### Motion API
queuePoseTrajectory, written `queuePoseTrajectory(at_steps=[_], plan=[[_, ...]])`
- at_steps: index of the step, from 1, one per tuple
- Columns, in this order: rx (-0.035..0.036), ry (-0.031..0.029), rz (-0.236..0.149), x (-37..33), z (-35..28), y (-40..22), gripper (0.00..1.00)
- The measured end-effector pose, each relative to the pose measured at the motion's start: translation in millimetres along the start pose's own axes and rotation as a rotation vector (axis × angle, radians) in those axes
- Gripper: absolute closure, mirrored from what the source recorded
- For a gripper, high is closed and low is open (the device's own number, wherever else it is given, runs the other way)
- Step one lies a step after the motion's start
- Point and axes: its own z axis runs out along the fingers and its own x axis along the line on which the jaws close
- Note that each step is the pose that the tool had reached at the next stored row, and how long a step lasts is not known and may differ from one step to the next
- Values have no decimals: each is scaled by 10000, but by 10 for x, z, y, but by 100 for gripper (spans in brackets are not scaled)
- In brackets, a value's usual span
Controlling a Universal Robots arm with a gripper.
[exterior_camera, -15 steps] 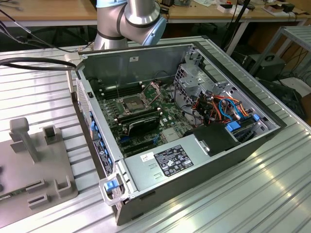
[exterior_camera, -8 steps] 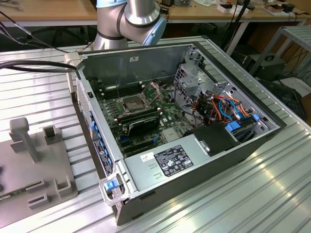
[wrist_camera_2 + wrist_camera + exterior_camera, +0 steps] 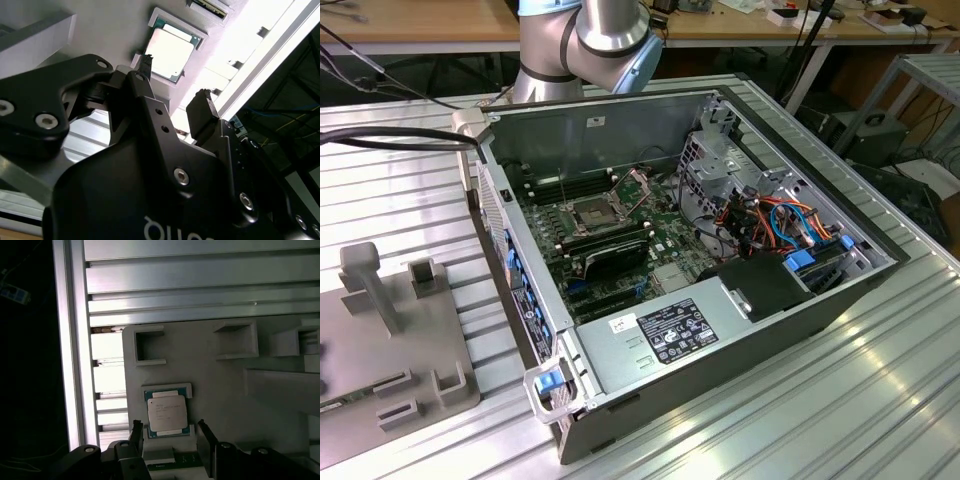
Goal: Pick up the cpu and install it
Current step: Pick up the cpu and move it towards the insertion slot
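The cpu (image 3: 167,412) is a thin square chip with a silver-grey metal top. It lies flat in a shallow square recess of a grey fixture plate (image 3: 225,390). In both wrist views my gripper (image 3: 170,437) hovers over it, open, one black finger on each side and nothing between them. The second wrist view has the cpu (image 3: 170,52) beyond the gripper (image 3: 172,85), apart from the fingertips (image 3: 202,107). In the exterior view the black socket (image 3: 592,212) sits on the motherboard inside the open computer case (image 3: 820,300), its metal frame raised.
Raised brackets and slots stand on the fixture plate (image 3: 380,330) at the exterior view's left. The arm (image 3: 590,40) rises behind the case. Inside are RAM sticks (image 3: 610,245), a power supply (image 3: 670,335) and coloured cables (image 3: 780,215). The ribbed aluminium table (image 3: 200,280) ends at an edge rail (image 3: 70,340).
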Motion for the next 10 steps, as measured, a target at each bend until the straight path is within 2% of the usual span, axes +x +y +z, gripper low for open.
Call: queuePoseTrajectory(at_steps=[4, 10], plan=[[0, 0, 0, 0, 2, 0, 44], [0, -1, 0, 1, 50, -1, 44]])
